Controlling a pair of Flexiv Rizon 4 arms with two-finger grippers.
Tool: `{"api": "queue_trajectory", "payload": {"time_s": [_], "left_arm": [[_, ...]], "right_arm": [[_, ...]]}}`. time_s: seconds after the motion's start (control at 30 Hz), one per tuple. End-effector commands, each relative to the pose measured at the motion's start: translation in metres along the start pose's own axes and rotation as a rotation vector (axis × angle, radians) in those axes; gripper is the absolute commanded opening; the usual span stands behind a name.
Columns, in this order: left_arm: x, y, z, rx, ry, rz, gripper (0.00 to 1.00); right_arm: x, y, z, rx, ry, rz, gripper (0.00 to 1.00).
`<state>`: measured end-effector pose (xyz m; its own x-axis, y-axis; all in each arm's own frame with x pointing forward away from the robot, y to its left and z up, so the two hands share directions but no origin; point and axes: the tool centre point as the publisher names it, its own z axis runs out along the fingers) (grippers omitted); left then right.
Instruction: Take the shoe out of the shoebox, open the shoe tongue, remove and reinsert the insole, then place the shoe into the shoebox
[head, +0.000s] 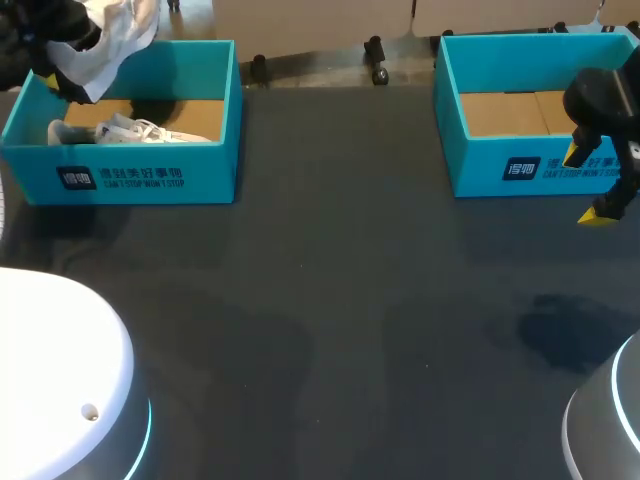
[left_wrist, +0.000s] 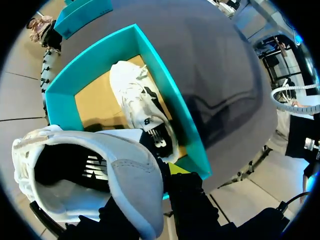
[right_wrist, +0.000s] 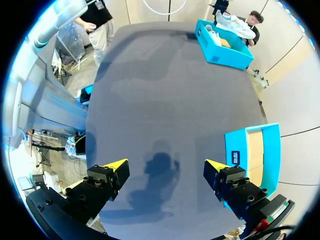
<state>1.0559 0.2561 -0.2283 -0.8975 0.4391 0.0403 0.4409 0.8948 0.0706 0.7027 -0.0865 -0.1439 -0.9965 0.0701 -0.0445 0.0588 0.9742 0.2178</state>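
**Shoe clears the box.** Over the far-left corner of the bench, my left gripper holds a white shoe in the air above the left shoebox. Its fingers are clamped on the shoe. The shoe hides most of them in the wrist view, so I cannot tell exactly where they bite.

A second shoe lies on the cardboard floor of that box, along most of its length. At the far right, my right gripper hangs just in front of the right shoebox, fingers spread wide and empty. That box shows only cardboard.

As I read it, the take-out step is nearly done, and the shoe now needs a place on the open bench. To do that well, I would:

- Carry the shoe high enough to pass the box's near wall.
- Move slowly, since a shoe held at one spot may swing or twist in the grip.
- Set it sole-down near the middle with its opening upward.
- Turn it so the tongue faces the right arm.
- Release only once the sole sits flat.
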Motion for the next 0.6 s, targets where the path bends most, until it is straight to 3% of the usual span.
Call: {"api": "queue_trajectory", "payload": {"time_s": [0.03,0.43,0.6], "left_arm": [[0.0016,-0.0004,-0.0021,-0.004,-0.002,-0.001,0.0],[0.0016,-0.0004,-0.0021,-0.004,-0.002,-0.001,0.0],[-0.0016,-0.0014,-0.0057,-0.124,0.062,0.24,0.0]], "right_arm": [[-0.0015,0.0006,0.0004,0.002,0.003,0.0,1.0],[-0.0015,0.0006,0.0004,0.002,0.003,0.0,1.0],[-0.0015,0.0006,0.0004,0.002,0.003,0.0,1.0]]}}
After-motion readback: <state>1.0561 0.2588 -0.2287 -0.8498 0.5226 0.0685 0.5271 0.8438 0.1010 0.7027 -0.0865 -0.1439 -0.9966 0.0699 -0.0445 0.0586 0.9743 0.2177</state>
